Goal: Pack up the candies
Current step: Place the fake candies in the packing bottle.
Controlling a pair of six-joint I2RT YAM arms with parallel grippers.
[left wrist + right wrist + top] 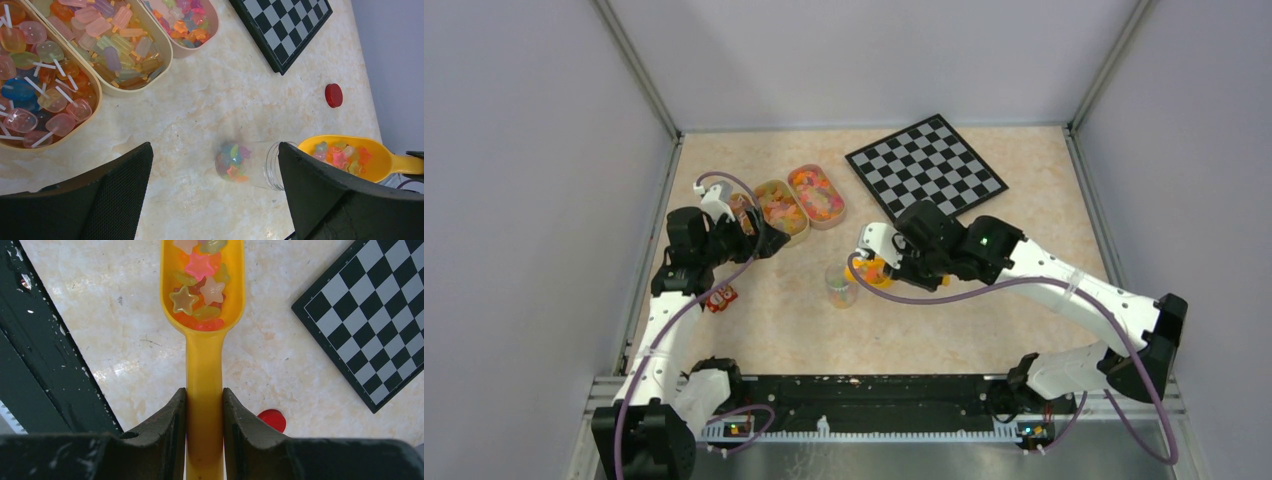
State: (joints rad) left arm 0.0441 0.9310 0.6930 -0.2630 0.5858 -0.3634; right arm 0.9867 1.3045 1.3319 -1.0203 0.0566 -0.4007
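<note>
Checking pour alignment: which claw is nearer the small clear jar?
Right. The right claw, shut on the yellow plastic scoop, is just beside the small clear jar, on its right. The left claw, open, hangs farther off, by the oval candy trays.

Bright, even, diffuse light; faint shadows on the beige marbled tabletop [784,330]; overhead view softer (wrist views crisper).

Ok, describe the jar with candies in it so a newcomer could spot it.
Start at the chessboard at the back of the table. In front of it, mid-table, a small jar stands by the yellow scoop. Unlike the beige oval trays, it is clear, round and lidless, a few candies at its bottom.
</note>
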